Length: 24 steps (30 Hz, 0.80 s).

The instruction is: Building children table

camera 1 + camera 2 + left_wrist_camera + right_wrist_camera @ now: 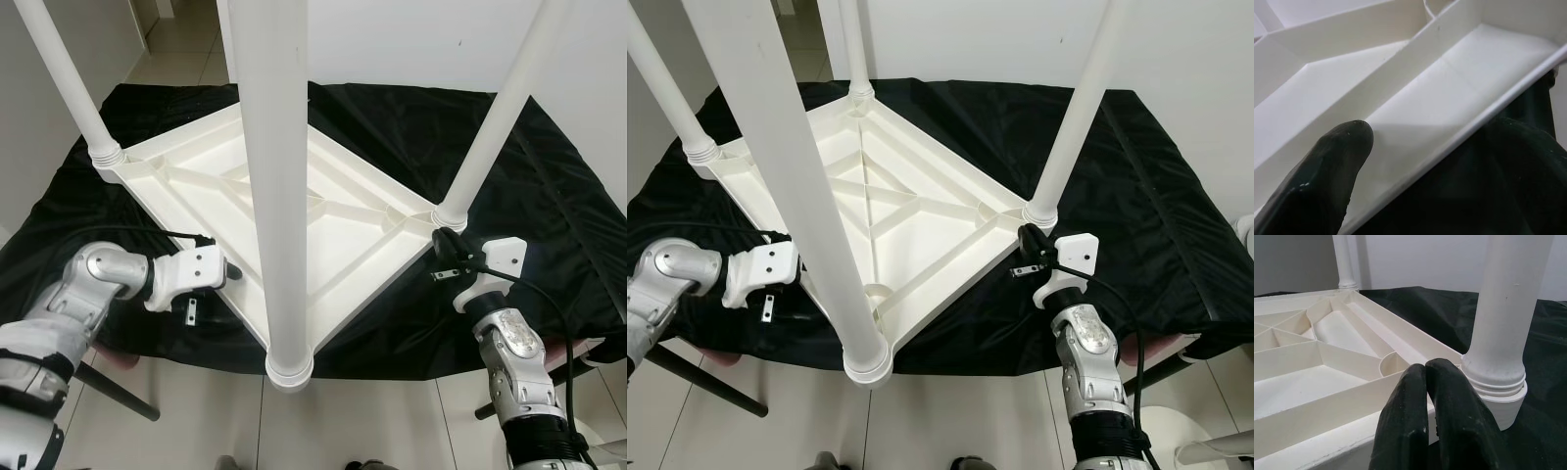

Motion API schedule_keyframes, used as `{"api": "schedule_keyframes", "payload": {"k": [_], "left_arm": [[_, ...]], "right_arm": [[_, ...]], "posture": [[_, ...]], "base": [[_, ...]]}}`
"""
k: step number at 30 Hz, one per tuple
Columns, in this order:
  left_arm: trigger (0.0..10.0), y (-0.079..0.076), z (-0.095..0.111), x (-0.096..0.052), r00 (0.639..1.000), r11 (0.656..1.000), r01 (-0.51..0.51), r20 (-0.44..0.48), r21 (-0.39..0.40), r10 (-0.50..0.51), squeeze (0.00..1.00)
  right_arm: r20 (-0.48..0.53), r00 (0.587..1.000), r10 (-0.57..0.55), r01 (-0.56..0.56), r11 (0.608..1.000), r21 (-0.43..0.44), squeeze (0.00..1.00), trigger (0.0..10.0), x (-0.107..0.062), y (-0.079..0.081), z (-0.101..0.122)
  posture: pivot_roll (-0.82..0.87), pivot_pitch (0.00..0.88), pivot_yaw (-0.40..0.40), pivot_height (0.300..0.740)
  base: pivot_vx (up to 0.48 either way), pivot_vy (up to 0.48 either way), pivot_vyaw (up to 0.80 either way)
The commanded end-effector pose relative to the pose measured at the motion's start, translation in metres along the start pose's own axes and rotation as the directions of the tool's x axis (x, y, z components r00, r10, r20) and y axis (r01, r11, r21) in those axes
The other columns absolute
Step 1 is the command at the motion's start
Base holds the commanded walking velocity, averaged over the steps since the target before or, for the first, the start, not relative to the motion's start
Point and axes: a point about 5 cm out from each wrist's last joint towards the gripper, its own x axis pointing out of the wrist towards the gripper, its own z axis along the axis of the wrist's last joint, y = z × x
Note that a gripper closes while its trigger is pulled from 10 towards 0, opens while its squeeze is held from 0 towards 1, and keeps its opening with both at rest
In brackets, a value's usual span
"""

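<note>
On a black-draped table [549, 186]: white children's table [294, 211] lying upside down, legs up.

Black cloth [1136, 196] covers the table; tiled floor [392, 421] in front. Ribbed underside of the tabletop faces up, one corner pointing toward the robot. Four white legs stand upright in the corner sockets: near leg [279, 196] close to the camera, left leg [69, 83], right leg [500, 113], far leg [854, 49]. Left claw [231, 272] at the tabletop's near-left rim; in the left wrist view one black finger [1317, 176] is inside the rim, with a gap between it and the rim. Right claw [441, 257] at the base of the right leg, by the near-right rim; in the right wrist view its fingertips [1405, 426] are pressed together, nothing between them.
</note>
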Motion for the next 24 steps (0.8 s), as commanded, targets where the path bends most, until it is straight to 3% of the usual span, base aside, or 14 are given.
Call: {"api": "schedule_keyframes", "payload": {"k": [1,8,18,19,21,22,23,24], "left_arm": [[10.0,-0.006,-0.006,0.000,0.997,0.997,0.072,-0.042,0.008,-0.071,0.00],[10.0,-0.006,-0.010,0.004,0.995,0.996,0.065,-0.075,0.056,-0.061,0.00],[10.0,-0.011,-0.004,0.023,0.993,0.990,0.117,-0.037,0.077,-0.115,0.00],[8.5,-0.011,-0.004,0.024,0.992,0.990,0.120,-0.034,0.078,-0.118,0.00],[8.5,-0.010,-0.004,0.025,0.992,0.989,0.122,-0.032,0.081,-0.119,0.00],[2.6,-0.010,-0.002,0.027,0.993,0.989,0.122,-0.019,0.085,-0.120,0.00],[2.6,-0.010,-0.002,0.027,0.993,0.989,0.122,-0.019,0.085,-0.120,0.00],[0.0,-0.010,0.000,0.030,0.993,0.990,0.117,0.000,0.076,-0.118,0.00]], "right_arm": [[-0.009,1.000,-0.002,0.002,1.000,0.003,0.00,10.0,0.000,0.002,-0.003],[-0.007,1.000,0.000,0.000,1.000,0.007,0.00,10.0,0.001,0.004,-0.004],[-0.009,1.000,-0.007,0.007,1.000,0.011,0.00,10.0,0.001,0.006,-0.005],[-0.009,1.000,-0.009,0.009,1.000,0.010,0.00,10.0,0.001,0.005,-0.005],[-0.008,1.000,-0.011,0.012,1.000,0.009,0.00,10.0,0.001,0.005,-0.005],[-0.006,1.000,-0.015,0.016,1.000,0.008,0.00,10.0,0.001,0.005,-0.004],[-0.006,1.000,-0.015,0.016,1.000,0.008,0.00,10.0,0.001,0.005,-0.004],[-0.006,1.000,-0.019,0.019,1.000,0.008,0.00,10.0,0.000,0.004,-0.004]], "posture": [[0.00,0.079,0.056,0.740],[0.01,0.076,0.061,0.740],[0.00,0.092,0.074,0.740],[0.00,0.093,0.076,0.740],[0.00,0.093,0.076,0.740],[0.00,0.098,0.080,0.740],[0.00,0.098,0.080,0.740],[0.00,0.099,0.079,0.740]], "base": [[0.000,0.000,0.00],[0.000,0.000,0.00],[0.000,0.000,0.00],[0.000,0.000,0.00],[0.000,0.000,0.00],[0.000,0.000,0.00],[0.000,0.000,0.00],[0.000,0.000,0.00]]}}
